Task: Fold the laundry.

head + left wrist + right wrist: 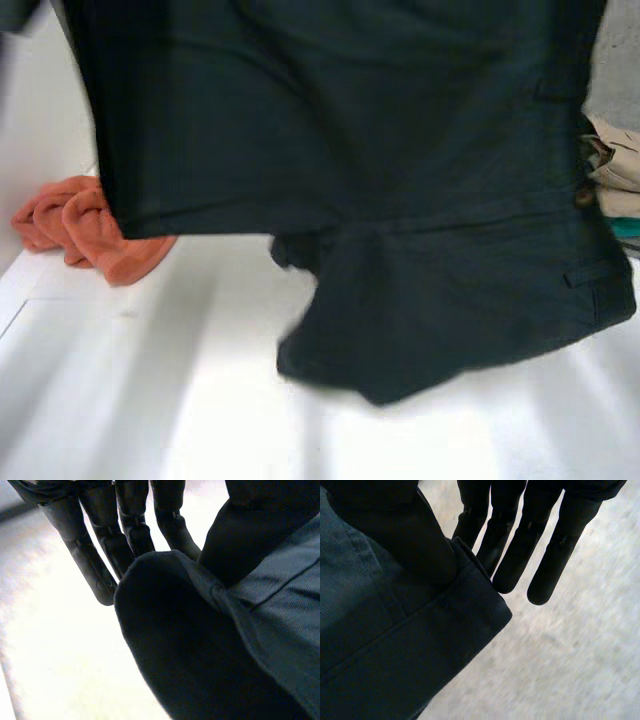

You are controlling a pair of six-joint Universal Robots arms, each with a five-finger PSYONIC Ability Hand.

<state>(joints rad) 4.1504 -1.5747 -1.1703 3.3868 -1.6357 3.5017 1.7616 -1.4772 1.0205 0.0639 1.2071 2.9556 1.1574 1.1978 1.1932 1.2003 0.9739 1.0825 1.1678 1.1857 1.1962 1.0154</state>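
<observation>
Head view — dark twill trousers (pixel 400 150), stitched edges pinched in left hand (pixel 130 535) and right hand (pixel 520 545).

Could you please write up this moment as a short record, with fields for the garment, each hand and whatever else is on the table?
garment: dark garment, held up, lower end hanging low over the white table
left hand: left hand pinches a hem edge between straight fingers and thumb
right hand: right hand pinches a hemmed corner, thumb on top
other items: orange towel bunched at the table's left; stack of folded clothes at its right
fold: not yet made
</observation>
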